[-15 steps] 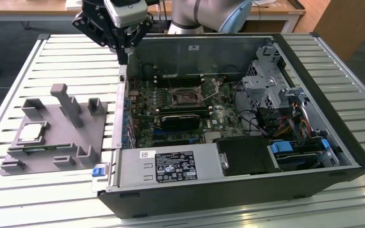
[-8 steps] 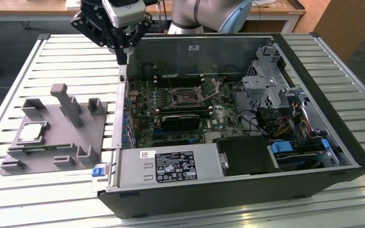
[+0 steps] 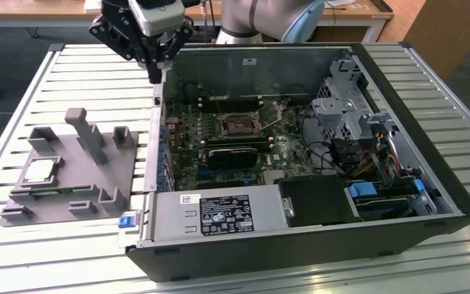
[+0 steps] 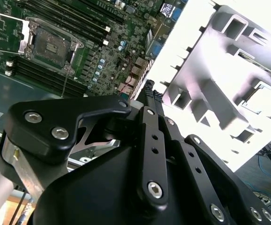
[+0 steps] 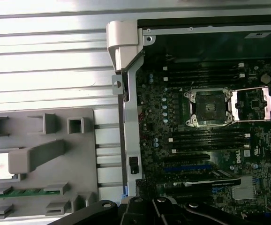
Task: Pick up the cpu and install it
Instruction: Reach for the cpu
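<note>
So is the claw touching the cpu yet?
Apart. The exterior view shows the claw above a corner of the case, while the cpu lies in the grey tray, well clear of it.

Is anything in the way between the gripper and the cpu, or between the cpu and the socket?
The cpu lies uncovered in the grey tray, though a tall peg rises right beside it, roughly toward the gripper. Between tray and open socket stands the case's side wall.
</note>
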Controlling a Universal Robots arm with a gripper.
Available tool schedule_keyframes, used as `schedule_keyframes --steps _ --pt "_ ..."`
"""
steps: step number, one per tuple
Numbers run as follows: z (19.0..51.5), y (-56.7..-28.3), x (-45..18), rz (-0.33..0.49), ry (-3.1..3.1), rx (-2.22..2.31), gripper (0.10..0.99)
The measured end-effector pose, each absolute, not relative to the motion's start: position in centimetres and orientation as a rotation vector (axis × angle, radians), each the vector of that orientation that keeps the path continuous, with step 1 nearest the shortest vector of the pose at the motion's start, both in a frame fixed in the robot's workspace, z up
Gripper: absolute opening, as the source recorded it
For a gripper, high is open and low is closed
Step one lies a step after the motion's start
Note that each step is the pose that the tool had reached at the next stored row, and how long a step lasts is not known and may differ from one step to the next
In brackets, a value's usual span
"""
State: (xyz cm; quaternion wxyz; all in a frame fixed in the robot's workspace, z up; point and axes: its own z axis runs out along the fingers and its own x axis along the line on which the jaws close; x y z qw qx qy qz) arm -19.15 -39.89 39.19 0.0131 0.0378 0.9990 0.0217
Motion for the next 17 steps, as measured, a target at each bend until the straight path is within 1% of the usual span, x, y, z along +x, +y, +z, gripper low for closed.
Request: schedule_keyframes --steps 17 --pt "39.16 -39.89 -19.64 0.068 3.112 0.118 0.106"
